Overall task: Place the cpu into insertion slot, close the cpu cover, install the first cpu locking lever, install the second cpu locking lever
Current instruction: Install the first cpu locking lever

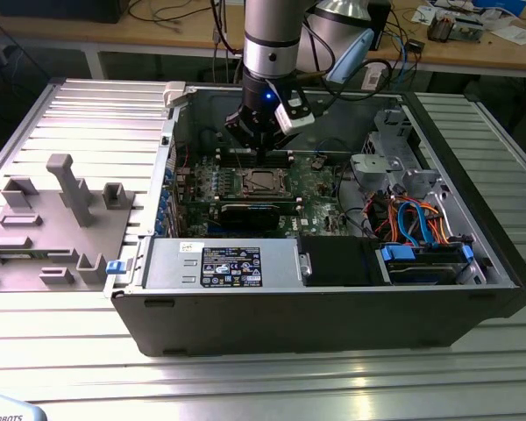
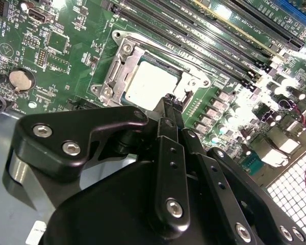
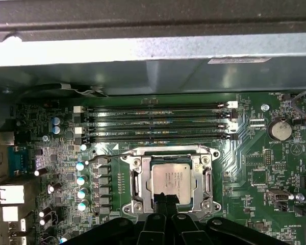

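The cpu (image 3: 169,178), a dull silver square, lies flat in the insertion slot (image 3: 128,179) on the green circuit board (image 3: 255,168). Around it the cpu cover (image 3: 169,157) lies down as a silvery frame, and the chip shows through its window. In the second wrist view the cpu (image 2: 149,86) and the cover (image 2: 117,76) sit just beyond my black gripper (image 2: 169,99). Its fingertips are pressed together with nothing between them, over the edge of the socket. In the exterior view the gripper (image 1: 261,147) hangs just above the socket (image 1: 261,182). How the locking levers stand I cannot tell.
The board lies inside an open computer case (image 1: 333,298). Long memory slots (image 3: 158,122) run beside the socket, with capacitors (image 3: 81,186) and a coin battery (image 3: 279,128) nearby. A power supply (image 1: 223,263), a drive cage (image 1: 394,153) and coloured cables (image 1: 421,224) crowd the case. A grey fixture (image 1: 61,219) stands outside.
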`<state>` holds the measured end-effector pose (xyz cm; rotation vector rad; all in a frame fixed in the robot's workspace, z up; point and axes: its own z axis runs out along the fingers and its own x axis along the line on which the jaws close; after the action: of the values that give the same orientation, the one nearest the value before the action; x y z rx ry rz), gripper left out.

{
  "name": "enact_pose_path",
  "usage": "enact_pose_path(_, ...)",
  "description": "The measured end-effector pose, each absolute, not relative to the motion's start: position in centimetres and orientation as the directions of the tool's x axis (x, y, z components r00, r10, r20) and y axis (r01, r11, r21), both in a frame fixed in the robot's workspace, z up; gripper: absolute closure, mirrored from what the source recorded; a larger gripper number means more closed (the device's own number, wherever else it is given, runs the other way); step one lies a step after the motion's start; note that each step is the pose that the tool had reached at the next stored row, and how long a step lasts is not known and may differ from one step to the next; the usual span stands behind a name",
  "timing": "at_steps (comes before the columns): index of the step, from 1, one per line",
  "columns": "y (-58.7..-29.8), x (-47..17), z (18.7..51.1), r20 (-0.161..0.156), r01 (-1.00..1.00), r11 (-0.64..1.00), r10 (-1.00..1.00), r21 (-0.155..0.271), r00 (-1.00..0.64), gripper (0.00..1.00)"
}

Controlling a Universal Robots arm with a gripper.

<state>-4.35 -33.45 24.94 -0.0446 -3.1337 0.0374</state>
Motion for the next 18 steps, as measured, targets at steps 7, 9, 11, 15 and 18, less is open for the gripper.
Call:
enact_pose_path(7,-33.46,-4.35,24.94,0.007,0.016,1.0,0.016,-0.024,-1.0,0.89)
enact_pose_path(9,-33.46,-4.35,24.94,0.007,0.012,1.0,0.012,-0.024,-1.0,0.89)
enact_pose_path(11,-33.46,-4.35,24.94,0.007,0.004,1.0,0.004,-0.024,-1.0,0.89)
enact_pose_path(15,-33.45,-4.35,24.94,0.007,-0.003,1.0,-0.003,-0.024,-1.0,0.89)
enact_pose_path(18,-33.45,-4.36,24.94,0.007,-0.003,1.0,-0.003,-0.024,-1.0,0.89)
